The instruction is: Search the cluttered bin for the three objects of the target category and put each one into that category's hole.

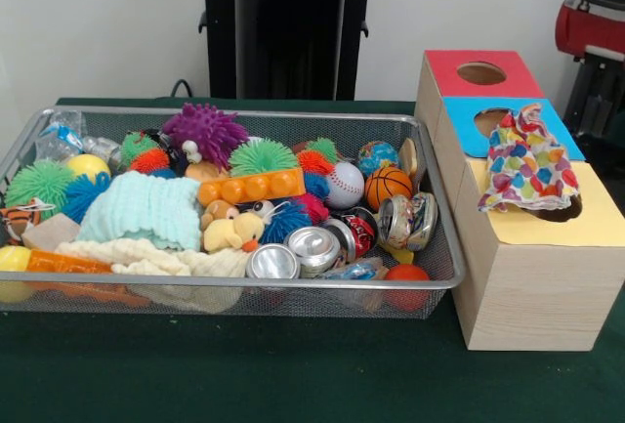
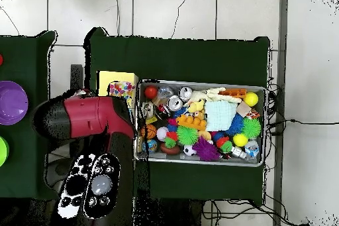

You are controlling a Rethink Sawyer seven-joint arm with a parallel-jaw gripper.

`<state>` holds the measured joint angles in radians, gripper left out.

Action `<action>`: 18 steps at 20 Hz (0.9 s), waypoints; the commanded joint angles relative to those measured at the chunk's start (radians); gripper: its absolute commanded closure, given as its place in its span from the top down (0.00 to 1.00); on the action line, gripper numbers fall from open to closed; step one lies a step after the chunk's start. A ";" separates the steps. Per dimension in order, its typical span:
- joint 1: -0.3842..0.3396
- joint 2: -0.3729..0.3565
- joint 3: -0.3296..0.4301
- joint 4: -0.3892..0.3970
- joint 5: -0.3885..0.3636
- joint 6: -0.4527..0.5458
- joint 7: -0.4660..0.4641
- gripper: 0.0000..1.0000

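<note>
Wide shallow silver wire-mesh bin [image 1: 430,281] on dark green tablecloth [image 1: 293,374], crammed with toys. Inside, in the front view: purple spiky rubber ball [image 1: 205,132] at 12 o'clock of the bin, mint-green knitted cloth [image 1: 146,210] left of centre, orange basketball-patterned ball [image 1: 388,186] and white baseball [image 1: 344,185] at about 2 o'clock, shiny silver cans [image 1: 293,252] at about 5 o'clock, yellow plush duck [image 1: 232,232] just left of them.

At 3 o'clock from the bin, light wooden box [image 1: 527,286] with red, blue and yellow top sections. Wrinkly whitish soft bundle with red, blue, yellow and green patches [image 1: 527,164] lying over the blue and yellow sections, its lower edge draped across the round dark hole in the yellow top [image 1: 562,212], hole mostly covered.

In the overhead view, red and black robot arm [image 2: 83,118] over the box, hiding most of it. Gripper hidden; apart or together, cannot tell.
</note>
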<state>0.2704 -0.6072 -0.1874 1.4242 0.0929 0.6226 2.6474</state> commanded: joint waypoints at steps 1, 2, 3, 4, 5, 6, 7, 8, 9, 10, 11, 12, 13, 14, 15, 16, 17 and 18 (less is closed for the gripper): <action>-0.043 -0.058 0.061 0.102 0.013 0.116 0.019 0.00; -0.042 -0.086 0.050 0.113 0.009 0.144 0.013 0.00; -0.042 -0.101 0.046 0.121 0.009 0.159 0.011 0.00; -0.042 -0.120 0.039 0.133 0.006 0.170 0.008 0.00; -0.042 -0.139 0.033 0.146 0.003 0.182 0.004 0.00; -0.045 -0.155 0.028 0.156 0.000 0.192 -0.001 0.00; -0.049 -0.171 0.024 0.166 -0.003 0.203 -0.007 0.00; -0.049 -0.184 0.017 0.174 -0.010 0.212 -0.011 0.00; -0.051 -0.190 0.015 0.180 -0.014 0.212 -0.013 0.00; -0.050 -0.196 0.012 0.196 -0.018 0.198 -0.010 0.00; -0.050 -0.200 0.011 0.203 -0.022 0.191 -0.009 0.00; -0.048 -0.191 0.013 0.209 -0.025 0.171 -0.001 0.00; -0.048 -0.192 0.012 0.213 -0.026 0.167 0.002 0.00; -0.048 -0.181 0.013 0.210 -0.030 0.156 0.007 0.00; -0.049 -0.181 0.013 0.211 -0.032 0.153 0.008 0.00; -0.049 -0.175 0.015 0.210 -0.034 0.145 0.010 0.00; -0.049 -0.168 0.016 0.209 -0.036 0.137 0.012 0.00; -0.049 -0.159 0.015 0.202 -0.039 0.133 0.017 0.00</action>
<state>0.2540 -0.7918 -0.2020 1.4893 0.0861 0.7032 2.6474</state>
